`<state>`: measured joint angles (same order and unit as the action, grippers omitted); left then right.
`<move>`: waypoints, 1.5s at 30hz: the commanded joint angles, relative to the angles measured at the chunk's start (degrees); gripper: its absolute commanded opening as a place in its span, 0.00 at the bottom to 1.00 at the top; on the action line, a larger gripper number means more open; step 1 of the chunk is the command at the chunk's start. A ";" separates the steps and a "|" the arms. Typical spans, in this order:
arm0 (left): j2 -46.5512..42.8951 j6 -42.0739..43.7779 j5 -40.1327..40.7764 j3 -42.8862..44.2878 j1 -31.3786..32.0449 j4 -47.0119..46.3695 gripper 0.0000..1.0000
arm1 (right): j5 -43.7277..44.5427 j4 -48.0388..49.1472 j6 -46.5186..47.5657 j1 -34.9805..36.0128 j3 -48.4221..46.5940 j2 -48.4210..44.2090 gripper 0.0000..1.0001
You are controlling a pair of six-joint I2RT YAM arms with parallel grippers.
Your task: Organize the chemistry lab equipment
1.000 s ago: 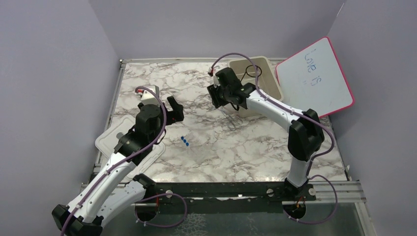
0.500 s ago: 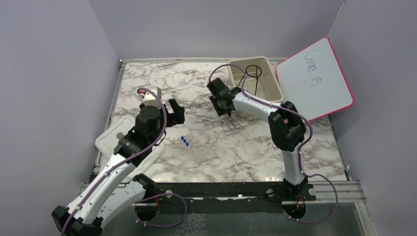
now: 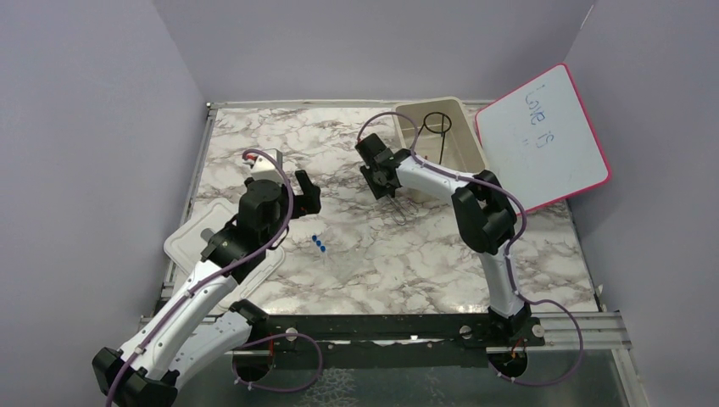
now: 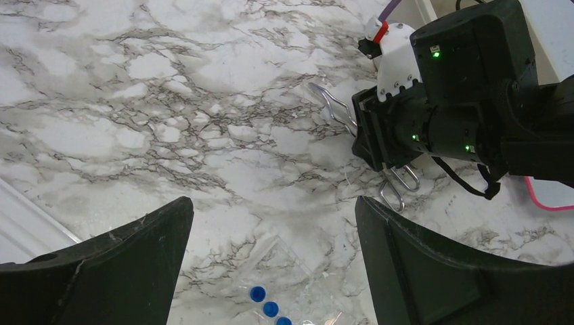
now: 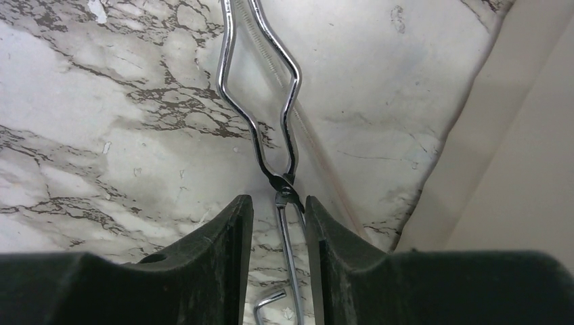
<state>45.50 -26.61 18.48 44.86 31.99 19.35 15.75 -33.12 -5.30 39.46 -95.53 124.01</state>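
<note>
Wire clamp (image 5: 281, 180), blue-capped tubes (image 3: 320, 243) flat on tabletop (image 3: 390, 267).

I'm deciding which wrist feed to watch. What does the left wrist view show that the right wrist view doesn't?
Only the left wrist view: the blue-capped clear tubes lying near the open left gripper, and the right gripper seen from outside.

Only the right wrist view: the narrow gaps between that gripper's fingers and the metal wire clamp they straddle.

Both: that clamp lying on the marble table, and the beige tub wall.
</note>
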 commanded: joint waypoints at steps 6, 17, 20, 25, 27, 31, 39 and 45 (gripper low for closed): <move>0.76 1.21 -0.62 0.53 -0.17 -2.49 0.92 | -13.45 -1.59 0.00 -0.98 0.57 0.03 0.30; 2.23 0.76 -1.25 0.78 -0.20 -2.83 0.92 | -12.06 -0.40 0.95 -0.92 -0.46 1.83 0.32; 2.14 0.85 -0.94 0.80 -0.19 -2.70 0.92 | -10.41 0.57 1.61 -0.88 -0.40 3.32 0.30; 2.13 0.87 -0.09 0.77 -0.25 -2.31 0.92 | -10.71 3.20 2.68 -0.87 2.10 1.40 0.08; 2.38 0.90 0.04 0.86 -0.25 -2.30 0.92 | -11.49 3.82 2.92 -0.85 2.80 -0.55 0.02; 2.58 0.94 0.06 1.01 -0.19 -2.31 0.92 | -14.21 4.07 3.12 -0.83 3.55 -5.83 0.01; 2.41 1.12 0.59 1.11 -0.22 -2.26 0.92 | -19.78 8.69 1.37 -0.80 6.87 -20.82 0.01; 2.21 1.25 0.59 1.68 -0.18 -2.07 0.92 | -13.15 11.59 -0.06 -1.23 6.47 -29.81 0.01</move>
<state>48.18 -26.02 18.46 44.88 31.99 18.09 -1.23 -25.78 -3.95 38.30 -88.53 99.50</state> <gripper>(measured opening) 0.922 0.059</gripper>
